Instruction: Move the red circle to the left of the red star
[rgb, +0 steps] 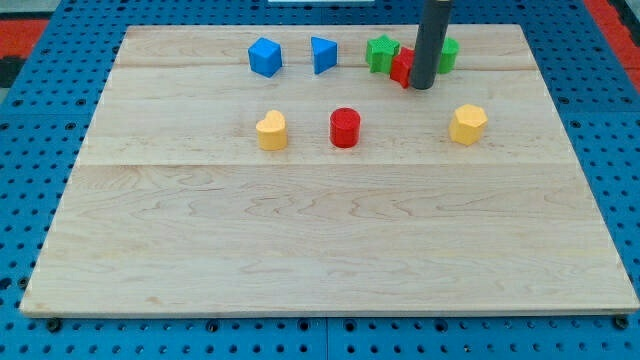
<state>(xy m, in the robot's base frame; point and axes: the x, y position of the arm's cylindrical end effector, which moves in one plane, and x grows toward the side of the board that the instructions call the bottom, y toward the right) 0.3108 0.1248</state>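
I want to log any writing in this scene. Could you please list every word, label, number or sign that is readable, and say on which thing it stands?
None: no text can be read in the camera view.
The wooden board, the red circle, the partly hidden red star and my tip, right beside the star, carry no marks.

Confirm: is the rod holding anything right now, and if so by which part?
Nothing is held. My tip only pushes; it stands against the red star's right side, near the view's top. The red circle lies apart, untouched.
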